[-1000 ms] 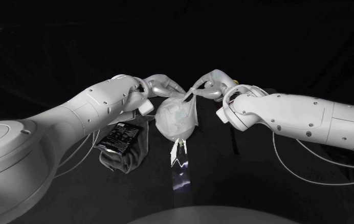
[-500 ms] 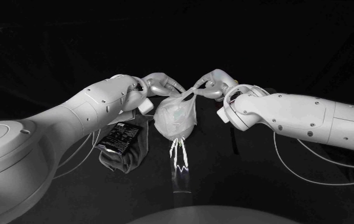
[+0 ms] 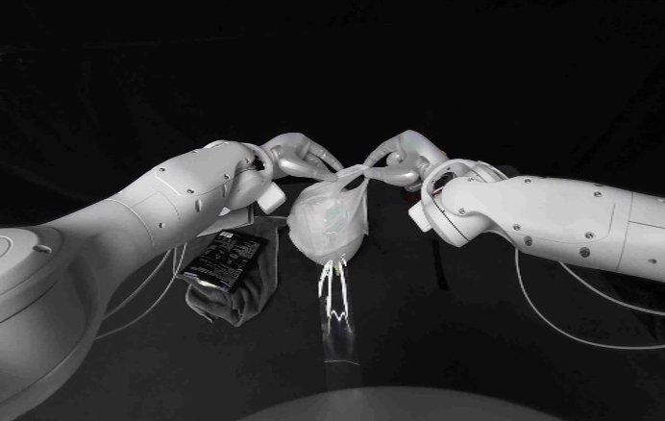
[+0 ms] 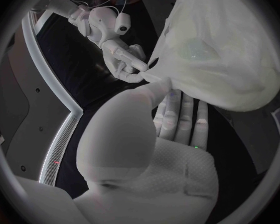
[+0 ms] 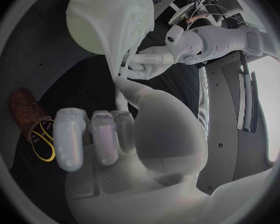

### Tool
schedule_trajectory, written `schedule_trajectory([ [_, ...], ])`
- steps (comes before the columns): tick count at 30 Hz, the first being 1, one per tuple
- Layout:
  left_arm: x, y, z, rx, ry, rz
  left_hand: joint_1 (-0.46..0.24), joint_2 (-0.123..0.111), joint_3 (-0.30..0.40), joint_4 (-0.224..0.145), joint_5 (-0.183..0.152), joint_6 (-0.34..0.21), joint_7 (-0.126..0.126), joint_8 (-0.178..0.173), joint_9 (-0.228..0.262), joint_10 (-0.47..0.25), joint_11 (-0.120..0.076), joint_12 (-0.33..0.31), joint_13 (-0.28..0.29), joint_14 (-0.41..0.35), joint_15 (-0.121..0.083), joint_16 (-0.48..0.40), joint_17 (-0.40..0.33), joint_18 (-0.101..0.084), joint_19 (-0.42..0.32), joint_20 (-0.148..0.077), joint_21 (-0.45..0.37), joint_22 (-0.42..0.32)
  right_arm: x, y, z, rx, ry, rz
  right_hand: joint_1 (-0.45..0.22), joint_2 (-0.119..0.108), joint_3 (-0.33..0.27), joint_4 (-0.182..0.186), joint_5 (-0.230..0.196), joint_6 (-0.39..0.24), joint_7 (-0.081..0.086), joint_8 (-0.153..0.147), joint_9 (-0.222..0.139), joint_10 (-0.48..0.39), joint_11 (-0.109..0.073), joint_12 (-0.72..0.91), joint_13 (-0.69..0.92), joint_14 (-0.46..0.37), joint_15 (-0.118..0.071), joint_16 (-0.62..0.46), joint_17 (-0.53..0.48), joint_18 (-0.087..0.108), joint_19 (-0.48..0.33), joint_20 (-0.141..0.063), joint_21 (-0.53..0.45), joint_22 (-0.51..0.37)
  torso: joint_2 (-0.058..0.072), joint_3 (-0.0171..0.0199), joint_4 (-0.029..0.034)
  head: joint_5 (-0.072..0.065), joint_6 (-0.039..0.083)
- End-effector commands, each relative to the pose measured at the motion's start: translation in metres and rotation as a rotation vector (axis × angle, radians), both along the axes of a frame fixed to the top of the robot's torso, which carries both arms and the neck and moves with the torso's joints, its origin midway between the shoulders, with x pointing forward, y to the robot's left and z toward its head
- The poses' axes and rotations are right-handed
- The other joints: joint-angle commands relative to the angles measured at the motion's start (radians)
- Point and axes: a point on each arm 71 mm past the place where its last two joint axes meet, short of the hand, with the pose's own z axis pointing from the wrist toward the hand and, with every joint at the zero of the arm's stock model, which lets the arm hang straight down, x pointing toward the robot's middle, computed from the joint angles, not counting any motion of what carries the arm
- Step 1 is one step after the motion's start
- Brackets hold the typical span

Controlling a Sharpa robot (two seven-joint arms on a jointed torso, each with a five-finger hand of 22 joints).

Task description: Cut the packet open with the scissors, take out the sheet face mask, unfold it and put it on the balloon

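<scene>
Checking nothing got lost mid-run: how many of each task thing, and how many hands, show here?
Hands: 2, left hand and right hand
Sheet face mask: 1
Balloon: 1
Packet: 1
Scissors, by their yellow loops: 1
Total: 6

The sheet face mask (image 3: 330, 217) is thin, limp, semi-sheer cloth; balloon (image 5: 84, 39) smooth, faintly glossy; packet (image 3: 229, 254) shiny; left arm (image 3: 153, 211) and right arm (image 3: 554, 217) glossy white plastic.
</scene>
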Motion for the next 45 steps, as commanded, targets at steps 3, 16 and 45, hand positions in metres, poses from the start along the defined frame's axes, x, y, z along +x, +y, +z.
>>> schedule_trajectory([
  [3, 0.004, 0.005, 0.003, -0.016, -0.045, 0.051, -0.026, 0.002, -0.006, -0.012, 0.004, 0.006, 0.001, -0.002, -0.003, 0.004, -0.012, 0.017, 0.015, 0.003, -0.005, 0.027, 0.020, -0.008, 0.029, -0.001, 0.019, 0.008, 0.000, -0.001, 0.002, 0.002, -0.014, -0.002, -0.008, 0.004, 0.007, -0.001, 0.005, 0.005, 0.001, 0.004, 0.002, 0.106, -0.009, 0.004, 0.263, 0.104, -0.005, 0.004, 0.264, -0.010, 0.071, 0.001, 0.004, 0.238, 0.000, -0.0002, 0.0001, 0.001, -0.001],
  [16, 0.008, 0.013, 0.003, 0.033, -0.083, 0.084, -0.063, 0.002, -0.045, -0.023, 0.004, 0.023, -0.006, -0.007, -0.004, -0.012, -0.027, 0.074, 0.071, -0.003, -0.024, 0.131, 0.093, -0.026, 0.104, -0.005, 0.075, 0.034, 0.002, 0.000, 0.000, 0.000, -0.007, -0.005, -0.008, 0.004, 0.007, -0.001, 0.005, 0.005, 0.001, 0.004, 0.002, 0.106, -0.009, 0.004, 0.263, 0.104, -0.005, 0.004, 0.264, -0.010, 0.071, 0.001, 0.004, 0.238, 0.000, 0.0000, -0.0004, 0.001, -0.004],
  [45, 0.010, 0.015, -0.004, 0.143, -0.260, 0.127, -0.046, 0.005, -0.032, -0.059, 0.004, 0.034, 0.004, -0.009, -0.004, -0.034, -0.015, 0.104, 0.105, -0.011, -0.030, 0.186, 0.129, -0.034, 0.129, -0.008, 0.116, 0.057, 0.006, -0.001, -0.002, -0.006, 0.002, -0.025, -0.010, 0.005, 0.011, -0.002, 0.005, 0.006, 0.000, 0.005, 0.002, 0.106, -0.009, 0.004, 0.263, 0.104, -0.006, 0.004, 0.264, -0.011, 0.072, 0.001, 0.006, 0.239, 0.001, 0.0004, -0.0009, 0.002, -0.005],
])
